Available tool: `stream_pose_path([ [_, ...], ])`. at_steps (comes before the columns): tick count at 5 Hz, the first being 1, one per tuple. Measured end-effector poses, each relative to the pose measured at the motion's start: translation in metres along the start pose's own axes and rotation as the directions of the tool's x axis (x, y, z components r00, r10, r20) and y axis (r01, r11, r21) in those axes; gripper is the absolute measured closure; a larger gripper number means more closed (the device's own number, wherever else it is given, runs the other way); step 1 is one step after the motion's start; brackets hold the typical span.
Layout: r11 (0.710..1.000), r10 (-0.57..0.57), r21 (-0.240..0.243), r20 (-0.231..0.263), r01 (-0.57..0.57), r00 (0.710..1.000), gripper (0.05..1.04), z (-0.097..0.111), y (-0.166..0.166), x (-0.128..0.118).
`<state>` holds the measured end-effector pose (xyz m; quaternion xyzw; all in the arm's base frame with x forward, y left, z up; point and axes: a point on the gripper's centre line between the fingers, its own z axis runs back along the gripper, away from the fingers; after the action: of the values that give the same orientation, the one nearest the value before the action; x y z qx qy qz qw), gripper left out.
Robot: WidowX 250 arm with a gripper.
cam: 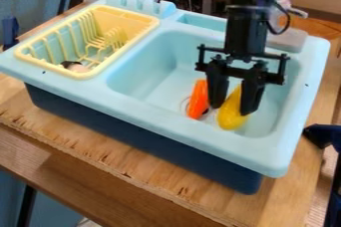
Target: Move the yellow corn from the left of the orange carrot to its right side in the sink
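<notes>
The black gripper hangs down into the right part of the light blue sink basin, with its two fingers apart, open. A yellow toy piece, long and rounded, lies low in the basin; its upper part shows between the fingers and its lower end juts out toward the front wall. Whether the fingers touch it, I cannot tell. Just left of the left finger is an orange, elongated toy piece, lying on the basin floor near the drain.
A yellow dish rack sits on the sink's left side, holding a small dark and pale item at its front. The basin's raised rim surrounds the gripper. Below the sink is a wooden table; a dark blue object stands at the right edge.
</notes>
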<state>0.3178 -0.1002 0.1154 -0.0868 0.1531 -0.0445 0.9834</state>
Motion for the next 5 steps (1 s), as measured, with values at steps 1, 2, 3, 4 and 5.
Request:
stream_pose_path([
  [1, 0.999, -0.035, 0.008, 0.052, 0.035, 0.998, 0.553, -0.002, 0.002, 0.008],
  [2, 0.999, -0.036, 0.03, 0.071, 0.034, 0.997, 0.553, -0.008, 0.013, 0.019],
  [3, 0.998, -0.052, 0.025, 0.084, 0.05, 0.995, 0.553, -0.011, 0.017, 0.034],
  [4, 0.996, -0.085, 0.001, 0.072, 0.086, 0.994, 0.515, -0.013, 0.017, 0.039],
  [5, 0.996, -0.084, 0.003, 0.067, 0.084, 0.994, 0.178, -0.012, 0.016, 0.041],
])
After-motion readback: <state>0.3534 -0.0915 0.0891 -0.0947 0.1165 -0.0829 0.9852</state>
